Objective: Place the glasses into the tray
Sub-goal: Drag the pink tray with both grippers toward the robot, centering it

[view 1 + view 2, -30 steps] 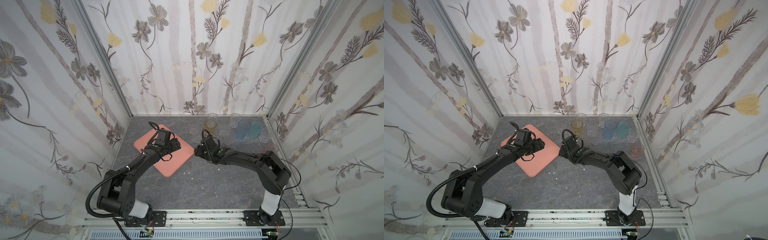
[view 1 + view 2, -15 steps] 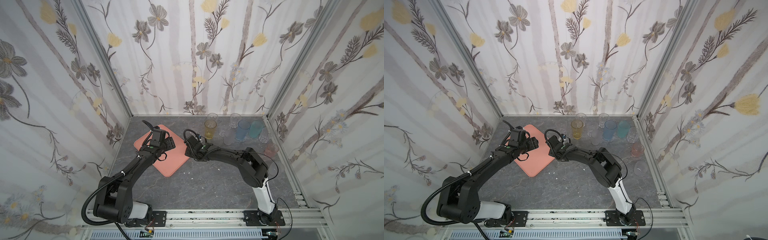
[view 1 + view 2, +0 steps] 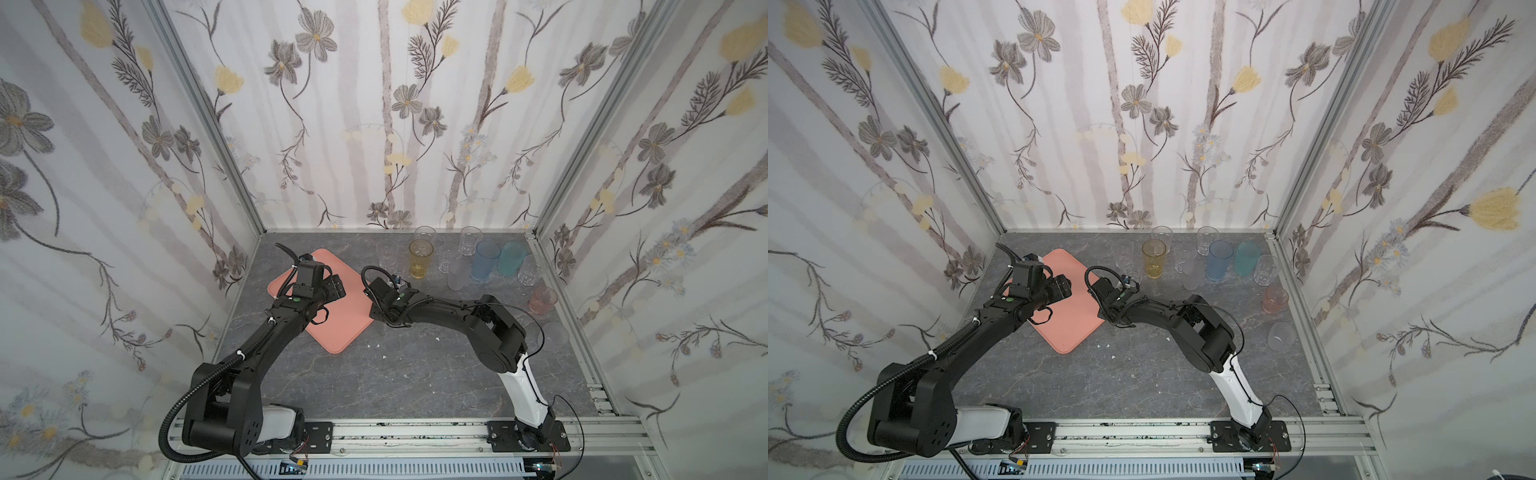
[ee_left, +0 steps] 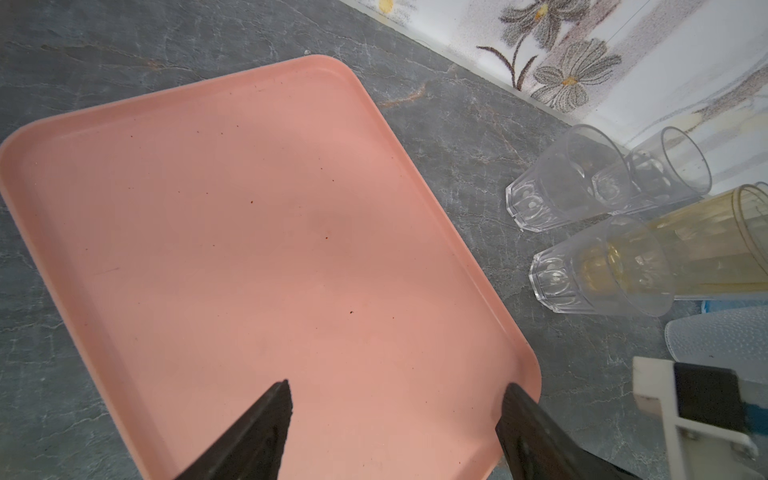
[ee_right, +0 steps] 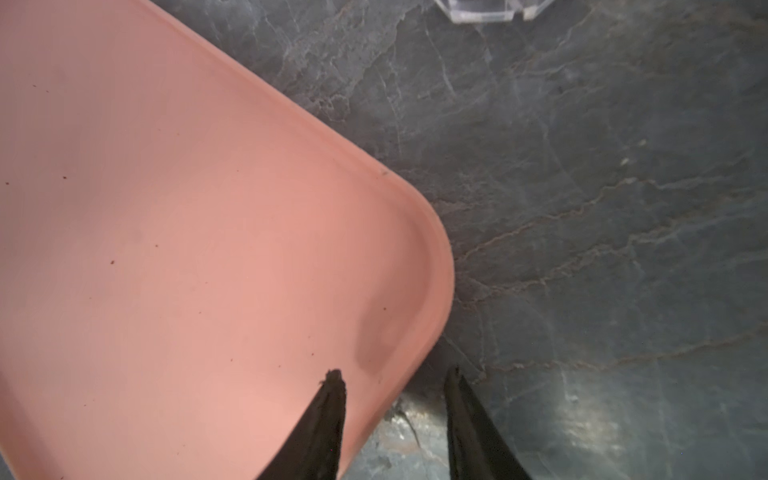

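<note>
The grey marbled table (image 3: 395, 382) is carrying all items. The tray (image 3: 345, 328) is lying flat on it, left of centre and turned at an angle, with one corner pointing toward the near edge. In both top views no tumbler is standing in it.

Near the right wall, one clear glass (image 3: 555, 334) is standing upright and alone.

The right gripper (image 5: 392, 372) is reaching across to the tray's right-hand edge. Its jaws are standing partly spread and straddling the rim, one finger over the tray floor and one over the table. They are gripping nothing.

The left gripper (image 4: 395, 386) is hovering over the tray's far half. Its jaws are standing wide apart with nothing between them.

Farther back on the right, a short pink glass (image 3: 542, 300) is standing by the wall. The remaining glasses (image 3: 457, 274) are standing clustered along the back wall, well apart from the tray. The group is including an amber glass (image 3: 420, 259), a blue glass (image 3: 486, 259), a teal glass (image 3: 510, 257) and several clear ones.
</note>
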